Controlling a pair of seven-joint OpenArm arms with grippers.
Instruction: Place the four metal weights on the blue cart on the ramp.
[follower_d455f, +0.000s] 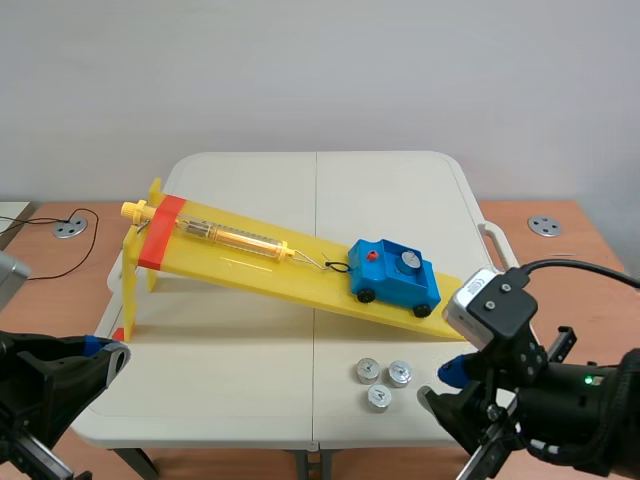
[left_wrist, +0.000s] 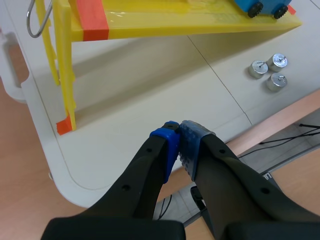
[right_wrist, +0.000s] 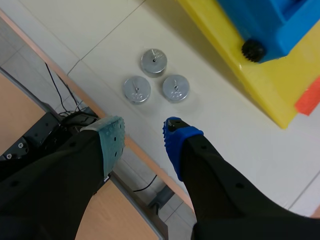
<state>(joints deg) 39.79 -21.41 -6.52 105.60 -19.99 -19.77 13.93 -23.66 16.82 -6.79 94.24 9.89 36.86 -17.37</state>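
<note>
Your left gripper (left_wrist: 180, 137) sits pressed together, well short of the ramp (left_wrist: 150, 22); your right gripper (right_wrist: 142, 132) is spread, three weights (right_wrist: 175, 88) clustered just ahead of its fingertips on the table (right_wrist: 100, 30), so closing on one may knock its neighbours, or bump the blue cart (right_wrist: 270, 25) beyond.

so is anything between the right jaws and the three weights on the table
Nothing visible. The right jaws stand open over the edge of the table, and the three weights lie just ahead of them on its bare top; the ramp sits beyond the weights.
</note>
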